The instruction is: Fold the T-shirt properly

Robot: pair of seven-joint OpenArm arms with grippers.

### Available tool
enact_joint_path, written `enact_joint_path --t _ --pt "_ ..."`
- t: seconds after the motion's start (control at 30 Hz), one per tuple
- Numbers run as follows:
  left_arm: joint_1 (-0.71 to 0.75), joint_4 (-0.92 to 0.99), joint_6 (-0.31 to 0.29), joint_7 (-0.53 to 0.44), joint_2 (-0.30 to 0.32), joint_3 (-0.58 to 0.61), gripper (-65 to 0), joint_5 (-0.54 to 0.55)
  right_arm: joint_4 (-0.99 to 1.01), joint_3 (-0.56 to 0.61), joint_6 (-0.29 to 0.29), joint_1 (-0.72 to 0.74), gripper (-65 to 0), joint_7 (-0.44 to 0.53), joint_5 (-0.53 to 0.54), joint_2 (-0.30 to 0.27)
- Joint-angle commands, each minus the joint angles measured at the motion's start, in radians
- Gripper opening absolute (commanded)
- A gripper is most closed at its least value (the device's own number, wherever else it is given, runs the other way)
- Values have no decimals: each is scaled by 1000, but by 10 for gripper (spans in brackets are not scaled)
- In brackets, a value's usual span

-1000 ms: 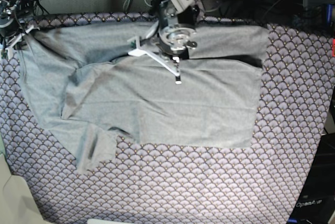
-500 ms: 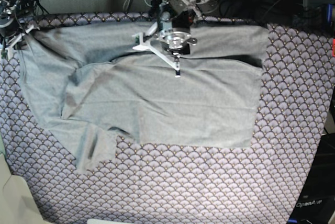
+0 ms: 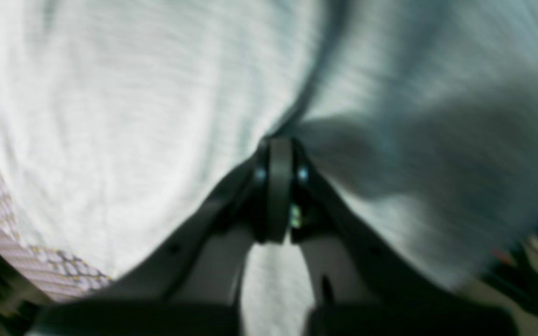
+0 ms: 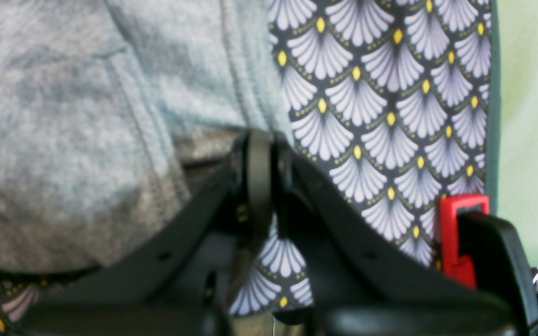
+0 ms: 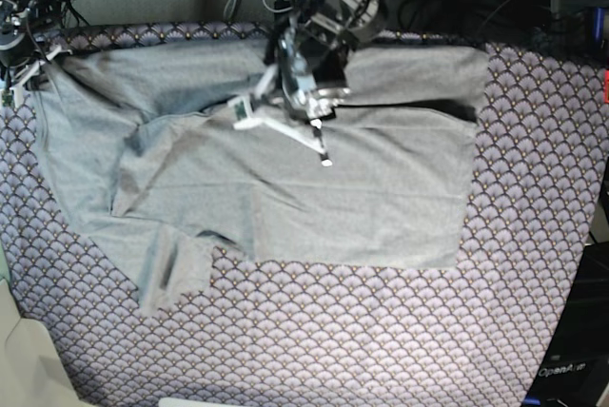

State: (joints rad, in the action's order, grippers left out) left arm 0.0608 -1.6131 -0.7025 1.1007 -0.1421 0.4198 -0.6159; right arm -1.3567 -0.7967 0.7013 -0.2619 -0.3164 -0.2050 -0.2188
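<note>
At the worktop's far left corner, the right gripper (image 5: 21, 69) has its fingers pressed together on the grey T-shirt (image 5: 285, 188), which sprawls across the scallop-patterned table cloth (image 5: 381, 340). Mid far edge, the left gripper (image 3: 276, 144) pinches the shirt fabric.

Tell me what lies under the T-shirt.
The purple scallop-patterned table cloth shows all around the T-shirt and runs beneath its edges. Whatever lies under the shirt's middle, or under the cloth itself, is covered and cannot be seen.
</note>
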Motion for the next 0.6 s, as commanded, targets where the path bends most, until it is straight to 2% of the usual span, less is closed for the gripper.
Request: enact_joint_path --t 0.0,0.1,0.2,0.3,0.47,0.57 --pt "-16 -14 4 -18 -15 -49 -650 -9 7 -2 -3 -14 -650 -74 -49 -6" --pt "-32 -83 4 -84 -15 -209 -650 1 7 -3 -3 -15 -650 -74 -49 -6" --pt "-36 -184 4 -110 -15 -258 -650 35 7 -3 -3 -15 -650 -74 -49 -6" --pt "-31 -290 4 -55 -15 -250 -650 66 7 -3 -3 -18 -650 -74 -49 -6" --pt "-25 -349 4 49 -15 -247 -650 67 4 0 -3 -26 -650 -73 -49 -6" --pt "40 -376 4 80 34 -249 -650 60 -23 -10 -3 -24 -650 -73 -43 -6"
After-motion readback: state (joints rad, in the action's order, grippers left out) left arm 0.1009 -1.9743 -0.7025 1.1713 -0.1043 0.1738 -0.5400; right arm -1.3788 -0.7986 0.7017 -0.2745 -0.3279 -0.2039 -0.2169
